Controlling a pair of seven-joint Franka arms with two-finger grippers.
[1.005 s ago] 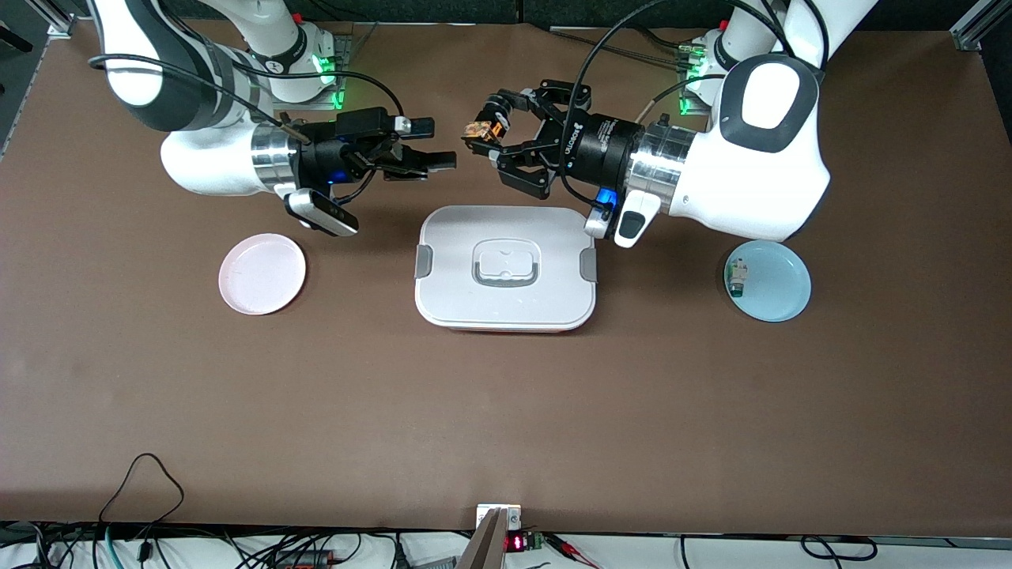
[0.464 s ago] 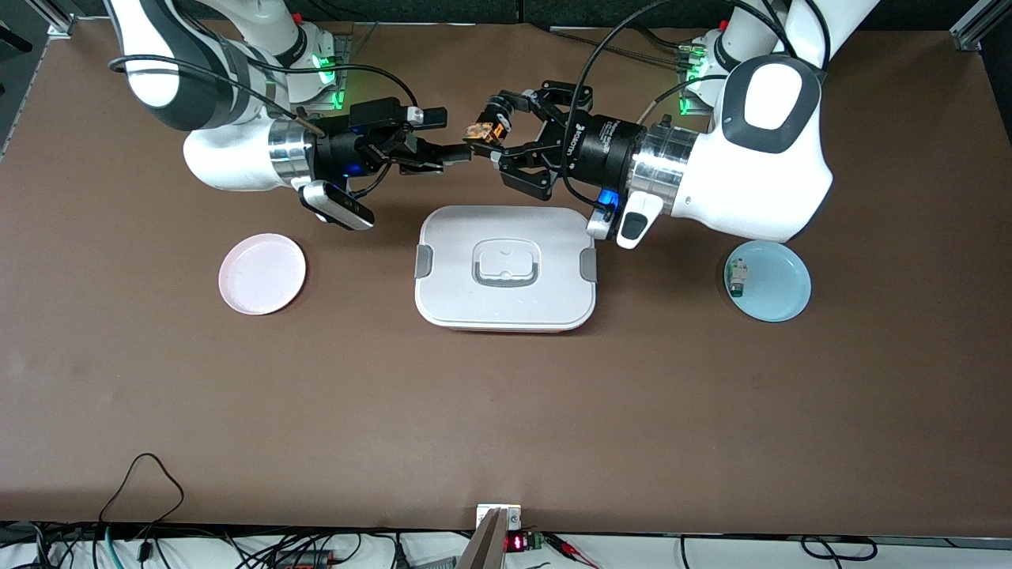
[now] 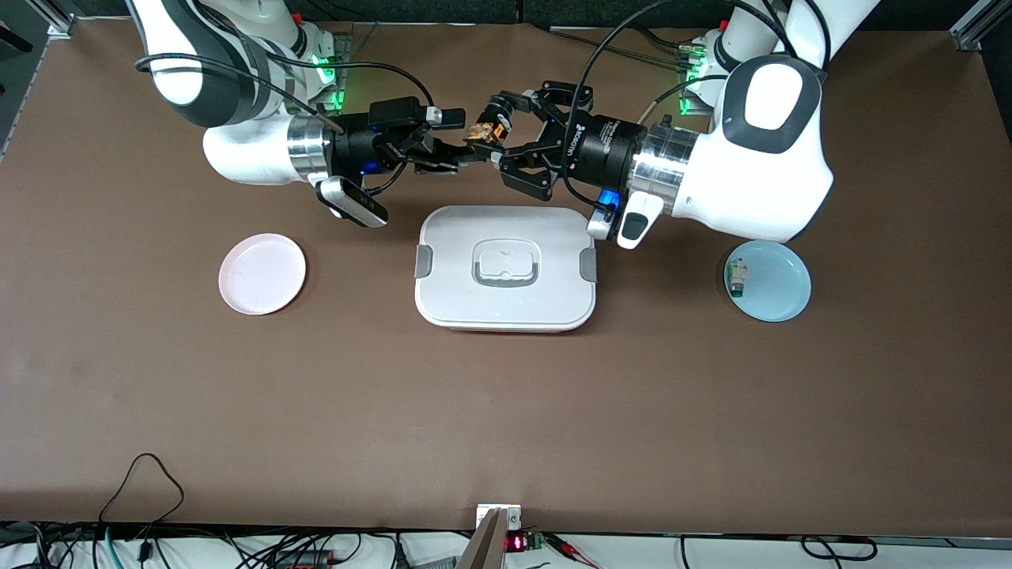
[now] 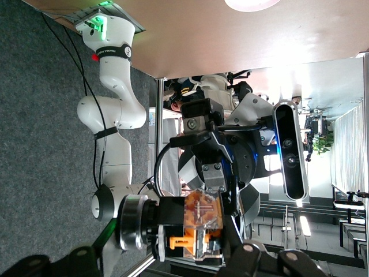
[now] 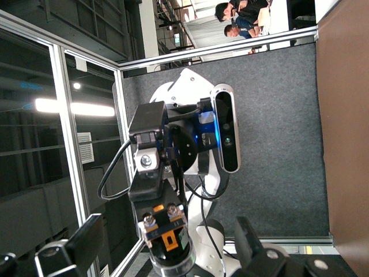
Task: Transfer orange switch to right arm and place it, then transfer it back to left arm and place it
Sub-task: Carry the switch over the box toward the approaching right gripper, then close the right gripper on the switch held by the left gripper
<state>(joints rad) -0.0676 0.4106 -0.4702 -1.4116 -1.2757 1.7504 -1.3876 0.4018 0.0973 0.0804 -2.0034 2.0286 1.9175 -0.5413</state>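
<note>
The orange switch (image 3: 479,131) hangs in the air, and my left gripper (image 3: 492,136) is shut on it over the table between the white box (image 3: 506,304) and the arms' bases. My right gripper (image 3: 466,140) faces it, open, with one finger on each side of the switch, not touching. In the left wrist view the orange switch (image 4: 202,214) fills the space between my left gripper (image 4: 203,234) fingers. In the right wrist view the orange switch (image 5: 165,229) sits between the spread fingers of my right gripper (image 5: 167,241).
The box lies shut just below both grippers in the front view. A pink plate (image 3: 262,273) lies toward the right arm's end. A blue plate (image 3: 783,292) toward the left arm's end holds a white-and-green switch part (image 3: 737,278).
My right gripper has moved toward the left gripper, and its open fingers now straddle the switch. The left gripper has stayed in place, holding the switch.
</note>
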